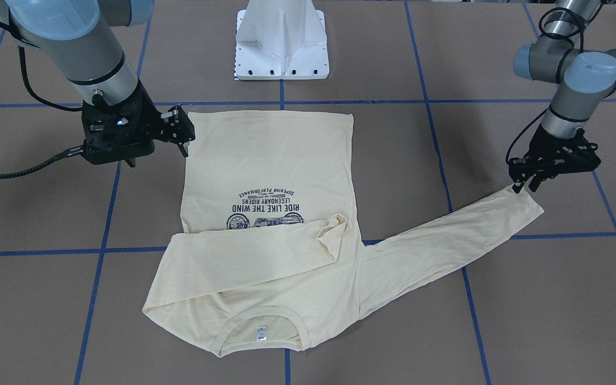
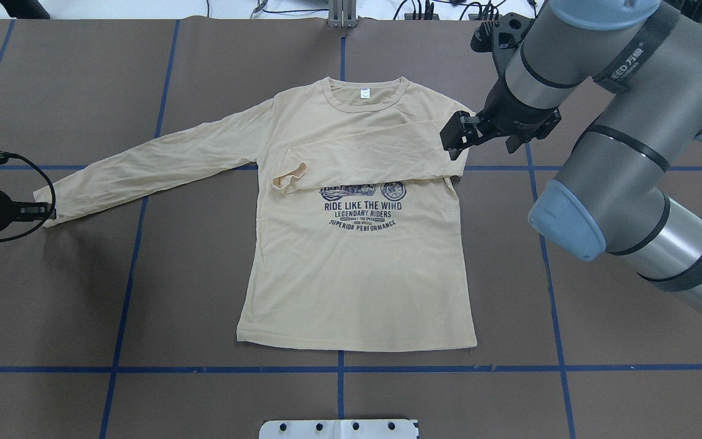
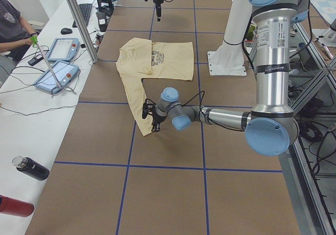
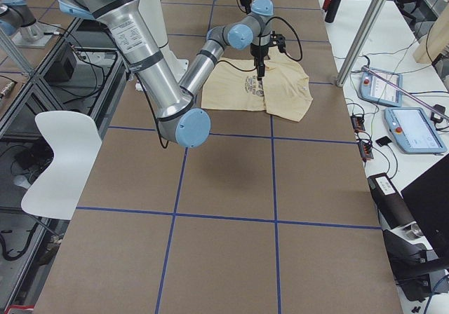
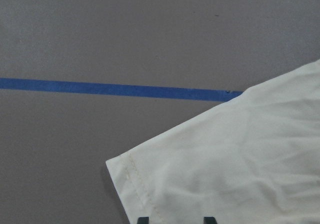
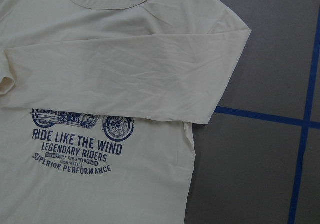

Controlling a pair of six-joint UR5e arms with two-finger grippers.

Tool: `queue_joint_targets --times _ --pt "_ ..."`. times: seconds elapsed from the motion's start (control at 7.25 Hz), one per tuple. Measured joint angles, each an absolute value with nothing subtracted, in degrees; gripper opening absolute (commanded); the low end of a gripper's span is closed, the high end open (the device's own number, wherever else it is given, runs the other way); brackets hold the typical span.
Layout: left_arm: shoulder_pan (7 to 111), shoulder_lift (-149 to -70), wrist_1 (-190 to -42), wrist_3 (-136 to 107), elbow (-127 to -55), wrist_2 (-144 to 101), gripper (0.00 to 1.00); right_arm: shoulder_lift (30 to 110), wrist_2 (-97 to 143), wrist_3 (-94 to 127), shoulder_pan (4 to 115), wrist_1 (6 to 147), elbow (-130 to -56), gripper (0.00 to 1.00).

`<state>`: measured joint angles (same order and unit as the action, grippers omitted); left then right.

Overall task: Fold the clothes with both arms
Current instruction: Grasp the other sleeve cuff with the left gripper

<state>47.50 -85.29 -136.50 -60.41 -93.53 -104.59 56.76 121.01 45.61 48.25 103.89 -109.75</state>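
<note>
The cream-yellow T-shirt (image 2: 357, 280) lies flat, print up, collar (image 2: 363, 97) on the far side from me. One sleeve (image 2: 375, 155) is folded across the chest and covers the top of the motorcycle print. The other sleeve (image 2: 156, 161) stretches out to my left. My left gripper (image 1: 523, 187) is low at that sleeve's cuff (image 5: 210, 174); in the left wrist view its two fingertips (image 5: 142, 219) stand apart with the cuff cloth between them. My right gripper (image 2: 457, 137) hovers open and empty above the shirt's shoulder fold, and it also shows in the front view (image 1: 182, 133).
The white pedestal base (image 1: 281, 43) stands at my edge of the brown table, which is marked by blue tape lines (image 2: 339, 369). Beside the table is a bench with tablets (image 3: 52, 75) and bottles (image 3: 31, 168). A white chair (image 4: 59, 160) stands off the table.
</note>
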Motion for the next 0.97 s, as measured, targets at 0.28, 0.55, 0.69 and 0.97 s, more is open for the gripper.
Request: queue_joint_targets --times 0.28,0.55,0.69,0.97 --pt "47.18 -85.12 -135.76 -60.51 -93.9 -104.59 0.49 56.8 120.95 45.62 48.25 103.89 -109.71 1.0" --pt "46.91 -85.5 -135.4 -60.55 -93.95 -104.65 0.49 56.93 120.94 45.62 48.25 103.89 -109.69 1.0" --pt "46.81 -85.61 -135.32 -60.58 -93.95 -104.67 0.5 56.99 120.94 45.62 48.25 103.89 -109.7 1.0" --pt "46.44 -85.74 -135.27 -60.63 -93.84 -104.68 0.51 57.04 120.94 45.62 48.25 103.89 -109.76 1.0"
